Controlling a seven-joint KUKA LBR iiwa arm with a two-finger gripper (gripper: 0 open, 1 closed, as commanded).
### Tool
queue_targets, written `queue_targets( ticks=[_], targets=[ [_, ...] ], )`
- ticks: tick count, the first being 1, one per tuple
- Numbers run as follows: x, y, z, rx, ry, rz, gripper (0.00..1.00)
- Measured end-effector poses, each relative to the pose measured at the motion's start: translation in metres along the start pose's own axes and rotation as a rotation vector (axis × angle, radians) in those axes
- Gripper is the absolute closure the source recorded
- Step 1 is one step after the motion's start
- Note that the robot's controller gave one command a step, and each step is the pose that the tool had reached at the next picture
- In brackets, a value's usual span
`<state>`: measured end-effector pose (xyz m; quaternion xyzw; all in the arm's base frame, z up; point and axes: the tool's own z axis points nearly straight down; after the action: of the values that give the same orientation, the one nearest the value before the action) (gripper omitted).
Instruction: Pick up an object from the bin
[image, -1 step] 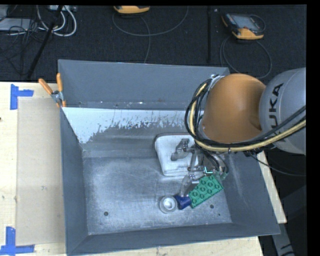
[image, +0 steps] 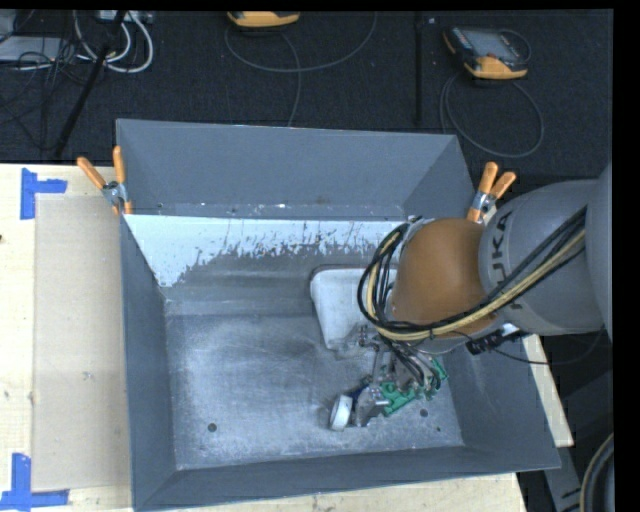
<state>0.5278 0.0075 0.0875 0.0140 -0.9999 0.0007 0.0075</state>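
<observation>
Dark flooring (image: 330, 80) crossed by thin looping black cables (image: 262, 55) lies behind a grey sheet-metal bin (image: 230, 390) with sloping walls. Its back wall carries a bright band and a row of dark scratches, and its flat bottom is scuffed pale.

From the right, the grey robot arm (image: 545, 265) reaches over the rim. Its wrist is wrapped in a rounded orange-brown cover (image: 440, 275), with a bundle of black and yellow cables (image: 378, 275) looped around it. Below the cover the hand (image: 372, 398) points down to the bin's bottom in the front right part, low among the small things there. Whether the hand is released or clenched cannot be told, since the wrist and cables hide much of it and its parts merge with what lies beneath.

Just left of the hand, touching or nearly touching it, lies a small white rounded piece (image: 342, 411). Just right of it lies a small green piece of irregular shape (image: 410, 398), partly under the wrist's cables. Which of the two, if either, is in the hand's grip cannot be told.

Behind the hand, against the foot of the back wall, sits a larger white rectangular plastic piece with rounded corners (image: 335, 295), its right side hidden by the cover.
</observation>
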Motion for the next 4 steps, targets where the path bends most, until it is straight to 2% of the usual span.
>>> queue_targets(
  ticks=[1, 2, 3, 4],
  targets=[
    [-0.002, 0.001, -0.004, -0.002, -0.011, 0.002, 1.00],
    [-0.003, 0.001, -0.004, -0.002, -0.012, 0.003, 0.00],
    [-0.022, -0.025, 0.015, -0.012, -0.004, 0.074, 0.00],
    [-0.027, -0.027, 0.011, -0.008, -0.025, 0.076, 1.00]
  ],
)
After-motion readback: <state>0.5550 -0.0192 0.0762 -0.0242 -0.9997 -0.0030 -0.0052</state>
